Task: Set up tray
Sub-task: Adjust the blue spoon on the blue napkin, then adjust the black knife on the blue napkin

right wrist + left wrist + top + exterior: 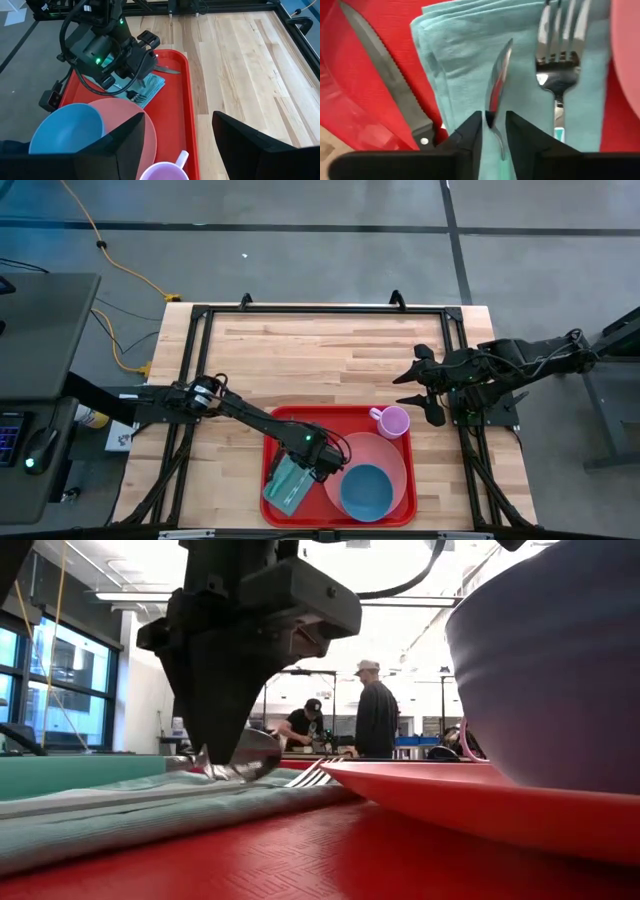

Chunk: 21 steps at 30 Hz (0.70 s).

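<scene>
Two left gripper [494, 131] fingers astride spoon [498, 80]

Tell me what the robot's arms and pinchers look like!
Both arms are black and built from jointed pieces, with thin black cables looping along them. The left gripper has two flat, wedge-shaped black fingers, and a small green light glows on its wrist. The right gripper has two wide, dark, blocky fingers.

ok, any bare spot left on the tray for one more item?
Little. Free: the tray strip between the teal napkin and pink plate, and the far-left corner behind the left gripper. Crowded: plate with blue bowl, purple cup, spoon, fork, knife. The wooden table beyond is bare.
</scene>
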Each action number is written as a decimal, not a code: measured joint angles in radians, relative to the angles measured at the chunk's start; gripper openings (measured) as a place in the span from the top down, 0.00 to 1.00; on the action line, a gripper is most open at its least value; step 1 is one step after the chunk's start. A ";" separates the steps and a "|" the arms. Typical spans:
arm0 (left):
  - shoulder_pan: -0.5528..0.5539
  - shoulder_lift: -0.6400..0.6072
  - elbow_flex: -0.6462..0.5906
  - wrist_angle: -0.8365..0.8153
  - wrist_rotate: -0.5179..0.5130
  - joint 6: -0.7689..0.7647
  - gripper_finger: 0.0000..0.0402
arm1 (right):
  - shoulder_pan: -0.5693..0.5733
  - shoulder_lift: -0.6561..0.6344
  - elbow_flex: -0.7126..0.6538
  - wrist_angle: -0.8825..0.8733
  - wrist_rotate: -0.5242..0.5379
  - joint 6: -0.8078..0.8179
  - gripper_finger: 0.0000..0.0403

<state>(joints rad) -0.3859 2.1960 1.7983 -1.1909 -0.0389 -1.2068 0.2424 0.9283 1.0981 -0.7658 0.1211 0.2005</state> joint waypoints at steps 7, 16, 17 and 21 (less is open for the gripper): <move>0.000 0.000 0.001 -0.020 -0.004 -0.001 0.67 | 0.000 0.000 0.000 0.000 -0.005 -0.001 0.48; 0.000 0.000 0.001 -0.077 -0.001 0.003 0.76 | 0.000 0.000 0.000 0.000 -0.016 -0.002 0.48; 0.000 0.000 0.001 -0.077 -0.001 0.002 0.77 | 0.000 0.000 0.000 0.000 -0.016 -0.002 0.48; 0.000 0.000 0.001 -0.077 -0.005 0.003 0.81 | 0.000 0.000 0.000 0.000 -0.016 -0.003 0.48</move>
<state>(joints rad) -0.3855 2.1960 1.7992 -1.2675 -0.0437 -1.2040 0.2427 0.9283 1.0981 -0.7660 0.1050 0.1974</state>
